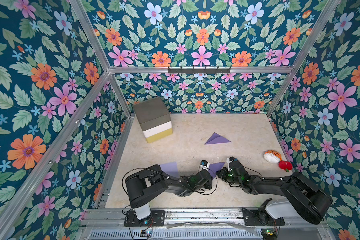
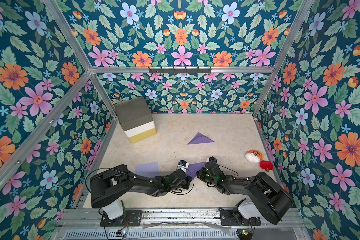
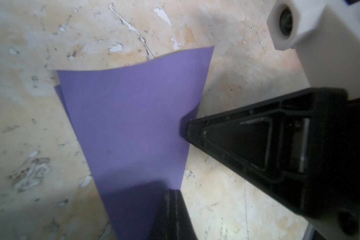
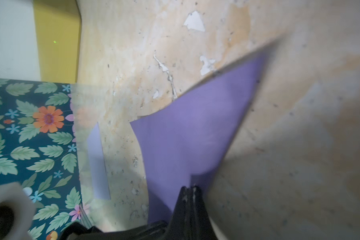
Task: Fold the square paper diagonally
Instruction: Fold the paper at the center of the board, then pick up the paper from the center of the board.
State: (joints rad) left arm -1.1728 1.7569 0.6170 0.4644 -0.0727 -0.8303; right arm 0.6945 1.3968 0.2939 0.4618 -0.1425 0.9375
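**Fig. – Two-point pinch on the purple sheet: what may fail**

*Top views.* In both top views the purple paper [image 1: 216,167] sits near the front-centre of the counter [image 1: 237,128]. It is caught btw. the left end effector [image 1: 212,177] and the right end effector [image 1: 217,172], whose tips almost meet. Also present: a folded triangle [image 1: 216,139] farther back, a lilac sheet [image 1: 169,168] partly hidden by the left arm, a stacked block [image 1: 154,120], and a tiger toy [image 1: 272,155] w/ a red toy [image 1: 285,165], both well apart. Risks: w/ the tips this close, a small inward move could knock them together. A sweep of the left arm could drag the lilac sheet.

*Left wrist.* The left jaws are pressed together on the paper's near tip, and the right end effector nips a side edge just beside it. The sheet is bowed, not flat. A second layer peeks out along one edge, i.e. the layers look offset. Risks: pressing down now would prob. set the crease off the diagonal. Pulling the two pinches apart could tear the sheet or let one layer slide.

*Right wrist.* The view is blurred. The right jaws are pressed together on the paper's lower edge, and the far corner points away. Whether that corner lies on the counter cannot be told. Risk: a narrow bite on thin paper may slip, esp. during a fast move.
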